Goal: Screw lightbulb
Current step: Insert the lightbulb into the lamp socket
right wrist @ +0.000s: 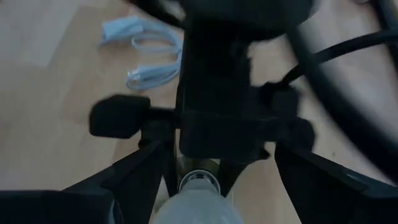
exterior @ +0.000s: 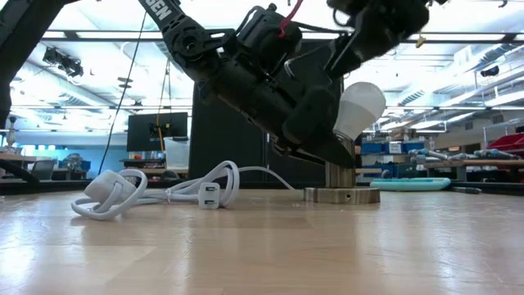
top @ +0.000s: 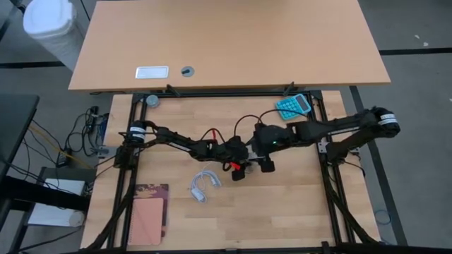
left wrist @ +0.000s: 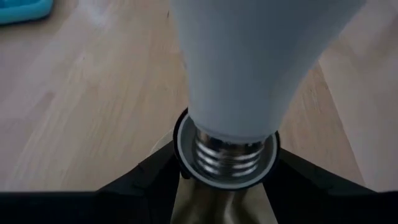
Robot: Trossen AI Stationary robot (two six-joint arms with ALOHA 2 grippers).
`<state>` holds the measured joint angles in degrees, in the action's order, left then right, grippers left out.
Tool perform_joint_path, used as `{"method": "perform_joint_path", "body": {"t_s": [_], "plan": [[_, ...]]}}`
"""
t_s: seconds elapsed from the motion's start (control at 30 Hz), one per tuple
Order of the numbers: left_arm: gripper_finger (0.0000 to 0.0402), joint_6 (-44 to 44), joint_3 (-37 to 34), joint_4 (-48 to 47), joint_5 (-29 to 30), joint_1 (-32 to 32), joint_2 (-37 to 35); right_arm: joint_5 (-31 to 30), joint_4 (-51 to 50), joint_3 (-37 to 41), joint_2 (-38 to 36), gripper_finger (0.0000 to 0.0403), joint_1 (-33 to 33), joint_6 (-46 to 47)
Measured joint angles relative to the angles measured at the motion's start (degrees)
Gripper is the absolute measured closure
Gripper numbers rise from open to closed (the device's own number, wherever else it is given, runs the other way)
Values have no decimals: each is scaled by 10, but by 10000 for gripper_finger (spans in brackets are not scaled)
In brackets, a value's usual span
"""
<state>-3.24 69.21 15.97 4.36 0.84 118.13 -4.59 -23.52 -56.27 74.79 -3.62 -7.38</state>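
high view: both arms meet mid-table near a coiled white cord. low view: the lightbulb leans over the socket. left wrist view: the left gripper clamps the socket. right wrist view: the right gripper is open above the lightbulb.

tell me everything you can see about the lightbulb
The lightbulb is small and white, with a rounded matte globe tapering to a pale neck and a silvery threaded cap. It stands tilted, cap down, in the round metal socket on the wooden table, threads still showing above the rim. The left gripper holds the socket; the right gripper is open above the globe.
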Motion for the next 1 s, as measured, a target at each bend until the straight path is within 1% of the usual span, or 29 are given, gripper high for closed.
{"method": "perform_joint_path", "body": {"t_s": [0.13,0.3,0.43,0.57,0.7,0.83,0.9,1.0], "plan": [[186,0,0,-2,0,0,0,-7,-45,0,-40,95,0,31],[186,-1,0,-7,1,0,0,-47,-158,1,-69,95,-14,89],[186,-2,0,-8,1,0,0,-64,-165,38,-100,95,-47,140],[186,-4,0,-8,2,0,0,-122,-115,122,-139,96,-91,192],[186,-4,0,-8,2,0,0,-161,7,220,-174,96,-112,237],[186,-4,0,-10,2,0,0,-170,147,297,-181,96,-113,254],[186,-4,0,-12,2,0,0,-171,188,319,-175,96,-113,258],[186,-4,0,-13,2,0,0,-171,227,328,-165,96,-114,259]]}}
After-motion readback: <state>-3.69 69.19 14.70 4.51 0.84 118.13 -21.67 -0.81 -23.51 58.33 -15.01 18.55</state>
